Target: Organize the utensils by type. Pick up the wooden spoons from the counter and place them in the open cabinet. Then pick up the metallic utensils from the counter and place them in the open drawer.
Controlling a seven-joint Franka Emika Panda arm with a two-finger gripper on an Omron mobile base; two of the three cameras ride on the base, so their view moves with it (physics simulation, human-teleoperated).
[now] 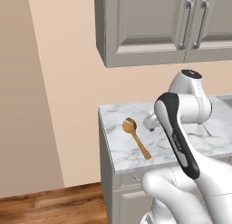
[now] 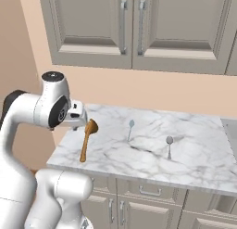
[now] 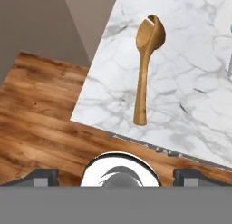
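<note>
Base views: behind arm, left and right, facing counter (image 2: 152,144). Hand view: close, looking down. Shared: wooden spoon (image 1: 136,138).

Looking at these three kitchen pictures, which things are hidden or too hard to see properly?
- Fingers: in the hand view just the tips poke up at the bottom edge, set wide apart.
- Teal spoon and grey spoon: too small in the right base view for any detail.
- Counter: in the left base view the arm covers its right part.
- Wooden spoon: in the right base view the robot's hand covers the edge of its bowl.
</note>
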